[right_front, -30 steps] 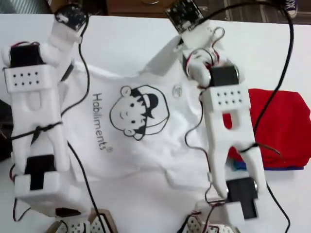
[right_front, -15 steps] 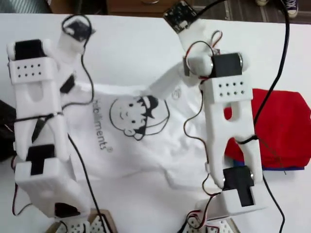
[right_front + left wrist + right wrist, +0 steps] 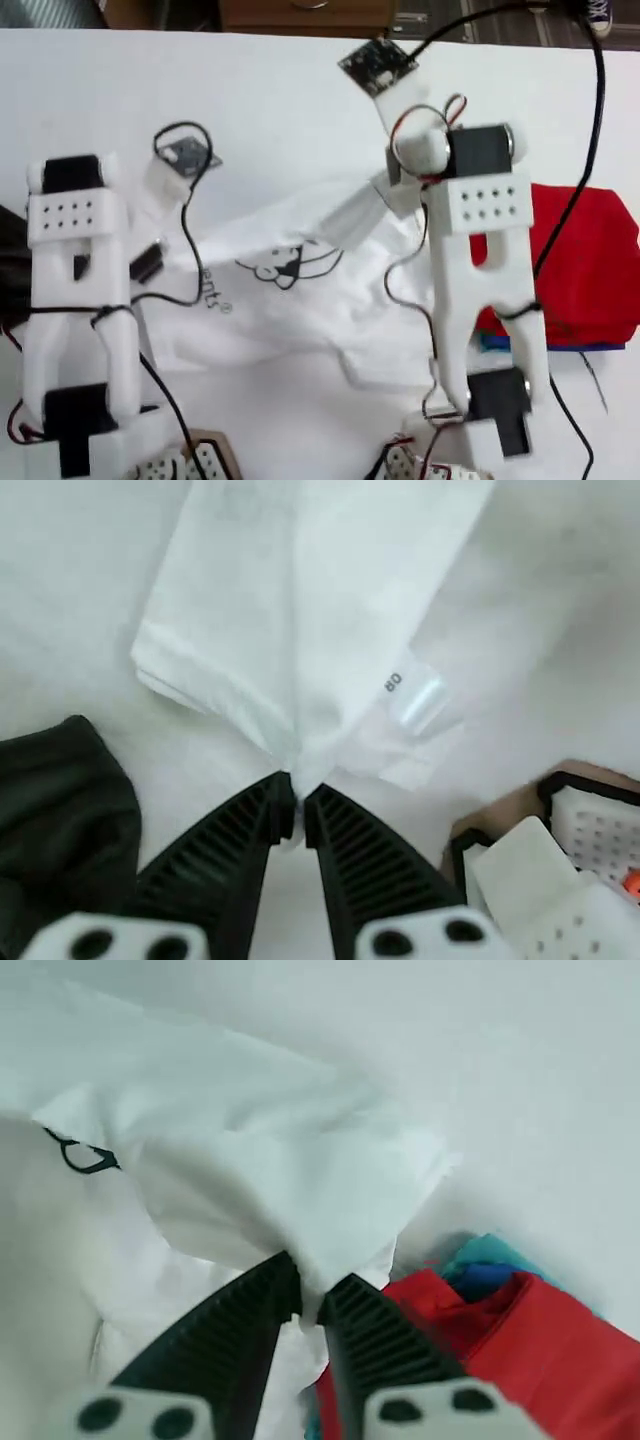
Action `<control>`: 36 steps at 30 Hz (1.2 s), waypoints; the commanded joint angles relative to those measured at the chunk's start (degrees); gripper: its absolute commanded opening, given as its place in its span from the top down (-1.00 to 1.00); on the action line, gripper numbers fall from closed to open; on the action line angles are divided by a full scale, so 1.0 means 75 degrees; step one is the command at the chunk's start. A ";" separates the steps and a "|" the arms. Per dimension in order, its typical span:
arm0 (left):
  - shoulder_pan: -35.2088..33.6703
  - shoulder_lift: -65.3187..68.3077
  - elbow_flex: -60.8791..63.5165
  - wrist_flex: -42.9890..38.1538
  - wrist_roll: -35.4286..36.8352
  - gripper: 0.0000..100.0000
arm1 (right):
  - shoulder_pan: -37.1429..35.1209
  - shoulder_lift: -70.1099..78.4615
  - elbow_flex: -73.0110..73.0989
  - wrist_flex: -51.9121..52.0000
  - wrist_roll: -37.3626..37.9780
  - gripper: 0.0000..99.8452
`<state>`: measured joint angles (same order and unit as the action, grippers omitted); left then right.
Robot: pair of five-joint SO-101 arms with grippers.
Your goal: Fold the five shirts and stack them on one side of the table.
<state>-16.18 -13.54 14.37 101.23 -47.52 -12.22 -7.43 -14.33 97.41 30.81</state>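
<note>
A white shirt [image 3: 300, 310] with a cartoon print lies in the middle of the table between the two arms. Its far edge is lifted and folded over towards the near side, covering the upper half of the print. My left gripper [image 3: 150, 262] [image 3: 297, 805] is shut on the shirt's left corner [image 3: 300, 600], near a small tag [image 3: 415, 695]. My right gripper [image 3: 385, 195] [image 3: 310, 1300] is shut on the shirt's right corner [image 3: 250, 1160]. A folded red shirt [image 3: 590, 270] [image 3: 520, 1350] lies at the right on top of blue and teal ones [image 3: 480, 1260].
A dark cloth [image 3: 10, 270] [image 3: 50, 810] lies at the table's left edge beside the left arm. The arm bases [image 3: 470, 440] and a cardboard piece [image 3: 205, 450] stand at the near edge. The far part of the white table [image 3: 260, 90] is bare.
Both grippers have drawn the shirt's far edge towards the near side, lifting it. The fold now hides the top of the cartoon face, which showed whole a second ago.
</note>
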 commanded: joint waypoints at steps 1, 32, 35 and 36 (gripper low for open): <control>-0.0070 -0.0551 0.0369 0.0141 -0.0059 0.96 | 0.0076 -0.1342 0.0985 0.0041 0.0070 0.96; -0.0047 -0.1184 0.4355 -0.2004 -0.0610 0.96 | 0.0147 -0.4847 0.6189 -0.0990 0.0445 0.96; -0.0047 -0.1184 0.4753 -0.2251 -0.0610 0.96 | 0.0147 -0.4847 0.6564 -0.1248 0.0598 0.96; -0.0047 -0.1184 0.4870 -0.2309 -0.0621 0.96 | 0.0147 -0.4847 0.6670 -0.1272 0.0692 0.96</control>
<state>-16.26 -20.57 49.45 85.41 -51.38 -11.96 -42.51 34.64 89.32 34.51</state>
